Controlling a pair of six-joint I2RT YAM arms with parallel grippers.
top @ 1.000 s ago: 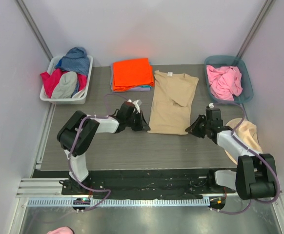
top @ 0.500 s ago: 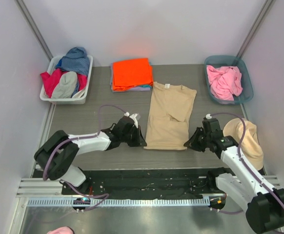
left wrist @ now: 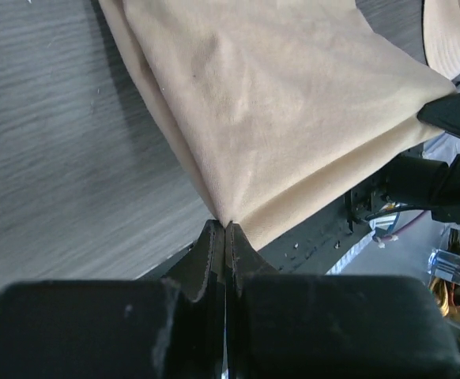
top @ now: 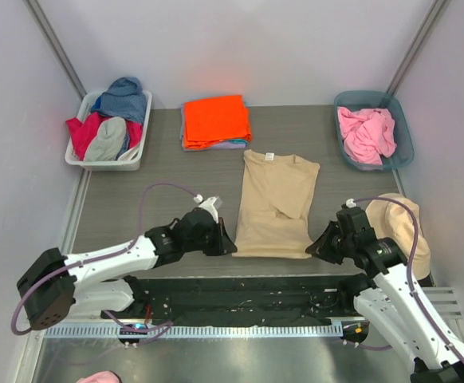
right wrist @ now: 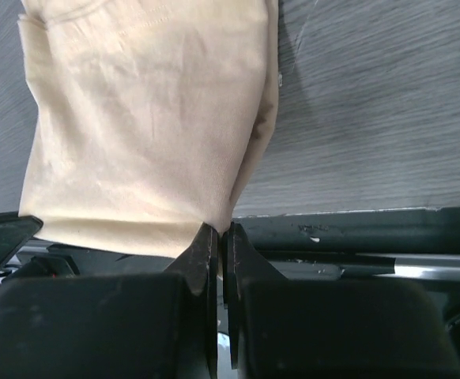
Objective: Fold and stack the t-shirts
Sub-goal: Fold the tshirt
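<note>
Top external view: tan t-shirt [top: 276, 203] lies lengthwise on the surface [top: 136, 207], hem at the near edge. Left pincer [top: 229, 246] and right pincer [top: 313, 249] are each clamped on a hem corner. A clean fold likely requires lifting both corners level and carrying them evenly toward the collar, cloth taut.

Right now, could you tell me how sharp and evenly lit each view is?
Top view: sharp, evenly lit, orange shirt tinting the wall behind it. Left wrist: tan shirt crisp, fingers dark. Right wrist: shirt shadowing the table beside it.
</note>
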